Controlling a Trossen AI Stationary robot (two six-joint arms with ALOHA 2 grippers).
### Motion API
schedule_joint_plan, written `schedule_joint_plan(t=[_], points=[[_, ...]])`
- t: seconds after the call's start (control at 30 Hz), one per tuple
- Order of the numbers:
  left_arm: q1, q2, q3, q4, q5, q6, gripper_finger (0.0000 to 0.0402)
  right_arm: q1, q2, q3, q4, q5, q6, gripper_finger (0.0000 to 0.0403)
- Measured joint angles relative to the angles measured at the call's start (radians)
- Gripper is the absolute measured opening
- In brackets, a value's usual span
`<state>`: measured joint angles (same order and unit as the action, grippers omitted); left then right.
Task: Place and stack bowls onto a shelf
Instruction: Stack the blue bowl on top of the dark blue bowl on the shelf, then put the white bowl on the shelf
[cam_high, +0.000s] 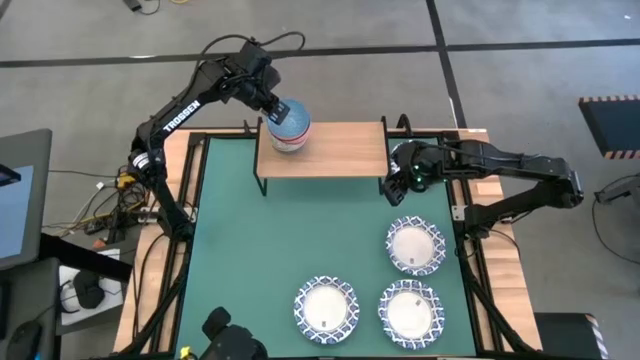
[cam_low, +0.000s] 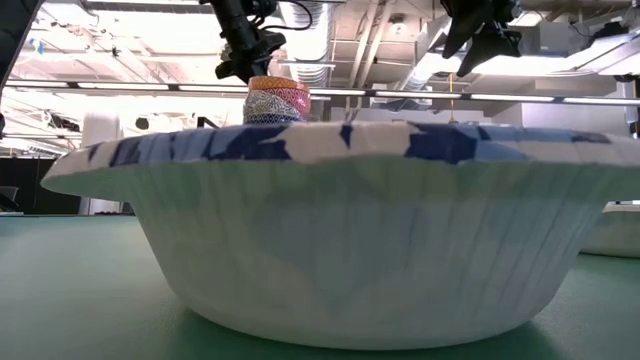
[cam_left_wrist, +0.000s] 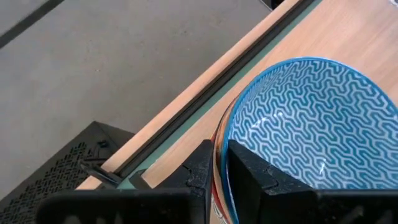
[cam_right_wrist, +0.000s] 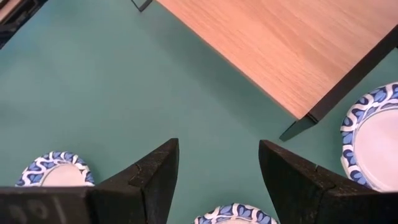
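A stack of small bowls (cam_high: 288, 127) stands on the left end of the light-wood shelf (cam_high: 340, 150). A blue zigzag-patterned bowl (cam_left_wrist: 305, 118) is on top, with red and orange rims (cam_low: 277, 97) showing under it. My left gripper (cam_high: 272, 108) reaches over the table's far edge and is shut on the top bowl. My right gripper (cam_right_wrist: 217, 168) hangs open over the green mat, just off the shelf's right near corner (cam_high: 398, 183), touching nothing. Four wide white bowls with blue rims (cam_high: 415, 246) (cam_high: 325, 307) (cam_high: 410, 312) sit on the mat. My left gripper pinches the top bowl's rim (cam_left_wrist: 222, 146) on the stack's far-left side, one finger (cam_left_wrist: 249, 177) inside the bowl and the other (cam_left_wrist: 202, 171) outside. The fingers slant down from the far left. The bowl sits upright, nested in the stack on the shelf.
The shelf's middle and right parts (cam_right_wrist: 280, 43) are bare wood. The green mat (cam_high: 260, 250) is open on its left half. A wide white bowl (cam_low: 340, 230) fills the low view, hiding the shelf. A dark object (cam_high: 228, 335) sits at the near edge.
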<state>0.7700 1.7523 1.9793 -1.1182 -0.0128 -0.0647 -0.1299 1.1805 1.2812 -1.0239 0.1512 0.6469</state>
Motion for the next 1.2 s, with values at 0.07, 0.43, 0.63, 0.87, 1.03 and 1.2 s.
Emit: schedule_joint_plan(t=[0.07, 0.43, 0.63, 0.87, 1.03, 1.2], points=[[0.000, 0.000, 0.000, 0.008, 0.004, 0.000, 0.0032, -0.005, 0.000, 0.000, 0.000, -0.004, -0.001, 0.0248], [0.000, 0.000, 0.109, 0.010, -0.002, 0.000, 0.0032, -0.010, 0.000, 0.000, 0.000, -0.023, 0.005, 0.0248], [-0.001, 0.000, 0.146, 0.009, -0.026, 0.015, 0.0032, -0.009, 0.000, 0.000, 0.041, -0.023, 0.007, 0.0248], [-0.002, 0.000, 0.146, -0.012, -0.027, 0.033, 0.0032, -0.009, 0.000, 0.000, 0.064, -0.022, 0.008, 0.0248], [-0.008, 0.000, 0.146, -0.014, -0.028, 0.027, 0.0032, -0.009, 0.000, 0.000, 0.063, 0.009, 0.026, 0.0248], [-0.028, 0.000, 0.146, -0.018, -0.029, 0.048, 0.0032, -0.018, 0.000, 0.000, 0.064, 0.028, 0.040, 0.0248]])
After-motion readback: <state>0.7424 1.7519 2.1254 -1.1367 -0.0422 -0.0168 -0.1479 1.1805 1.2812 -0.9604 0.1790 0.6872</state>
